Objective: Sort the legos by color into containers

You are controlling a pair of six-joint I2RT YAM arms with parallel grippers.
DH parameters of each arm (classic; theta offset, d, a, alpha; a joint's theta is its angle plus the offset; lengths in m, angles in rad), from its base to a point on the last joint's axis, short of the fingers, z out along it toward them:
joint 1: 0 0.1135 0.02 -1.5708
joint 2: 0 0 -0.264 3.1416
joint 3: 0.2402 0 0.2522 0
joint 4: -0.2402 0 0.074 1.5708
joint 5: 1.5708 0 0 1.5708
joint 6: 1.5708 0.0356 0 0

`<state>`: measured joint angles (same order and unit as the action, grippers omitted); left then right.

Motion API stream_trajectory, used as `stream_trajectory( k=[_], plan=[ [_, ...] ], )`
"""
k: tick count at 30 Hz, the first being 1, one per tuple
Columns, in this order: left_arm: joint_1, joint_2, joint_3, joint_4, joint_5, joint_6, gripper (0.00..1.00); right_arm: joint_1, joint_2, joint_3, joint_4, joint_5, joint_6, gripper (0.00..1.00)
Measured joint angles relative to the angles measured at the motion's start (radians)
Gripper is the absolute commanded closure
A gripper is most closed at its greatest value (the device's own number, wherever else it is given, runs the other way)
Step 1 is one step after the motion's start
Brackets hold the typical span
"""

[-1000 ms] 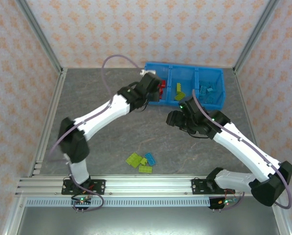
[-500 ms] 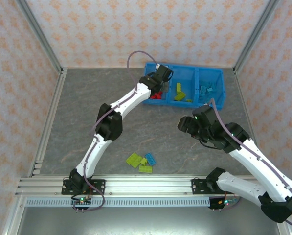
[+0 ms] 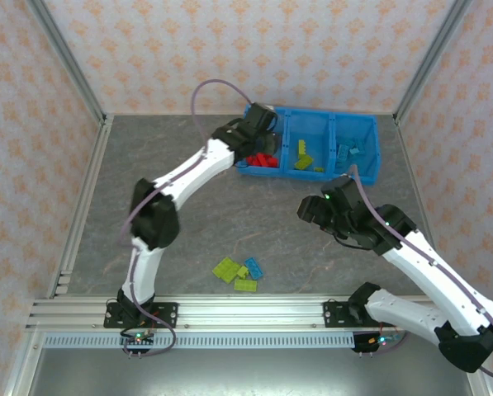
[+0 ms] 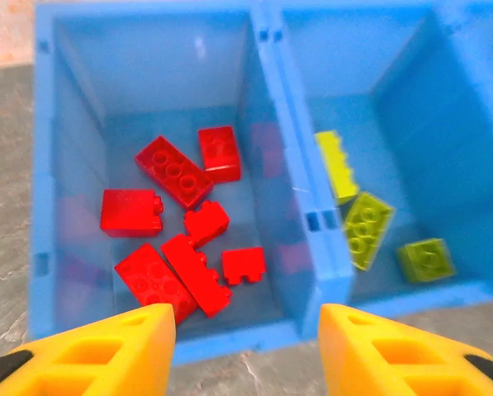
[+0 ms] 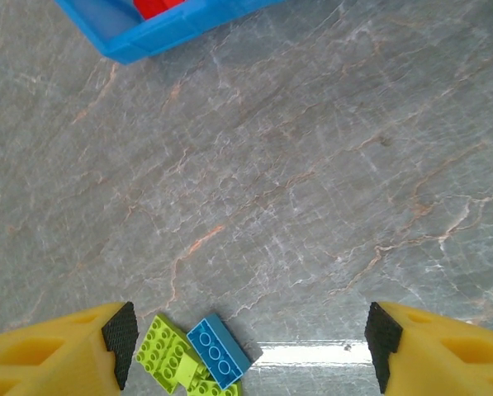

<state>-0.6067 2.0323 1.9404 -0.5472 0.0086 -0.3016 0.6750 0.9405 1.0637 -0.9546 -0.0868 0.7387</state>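
I find the left gripper point(image 4: 246, 320) above the near wall of the blue bin point(image 4: 308, 223), at the bin's left compartment. Its yellow jaws stand moderately apart with nothing between them. In that compartment I count seven red bricks point(image 4: 173, 172) lying scattered on the floor, some touching one another. The middle compartment holds three lime bricks point(image 4: 367, 229), which lie towards its near side. In the overhead view the right compartment holds light blue bricks point(image 3: 351, 152); they are too small for me to count. The bin sits at the far side of the table point(image 5: 312, 165), with its long side facing the arms. The right gripper point(image 5: 250, 340) hangs over bare table, between the bin and a small loose group of bricks near the front edge. Its jaws are wide apart and hold nothing. In its wrist view a corner of the bin shows at the upper left, and the loose group lies at the lower edge, closer to the left-hand finger. That group includes a loose blue brick point(image 5: 220, 353) touching a loose lime brick point(image 5: 165, 353). From overhead I make out further lime pieces packed against them. The group is well apart from the bin.
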Motion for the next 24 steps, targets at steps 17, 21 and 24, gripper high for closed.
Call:
stream_trajectory(
  k=[17,21,24],
  plan=[
    [0.000,-1.305,-0.927,-0.087,0.031,0.519,0.47,0.443,0.653,0.225,0.140,-0.099,-0.252,0.10],
    [0.000,-1.499,-1.033,-0.224,0.043,0.708,0.42,0.515,0.797,0.266,0.149,-0.112,-0.316,0.08],
    [0.000,-1.614,-1.072,-0.304,0.089,0.845,0.31,0.532,0.891,0.294,0.151,-0.117,-0.350,0.08]
  ],
)
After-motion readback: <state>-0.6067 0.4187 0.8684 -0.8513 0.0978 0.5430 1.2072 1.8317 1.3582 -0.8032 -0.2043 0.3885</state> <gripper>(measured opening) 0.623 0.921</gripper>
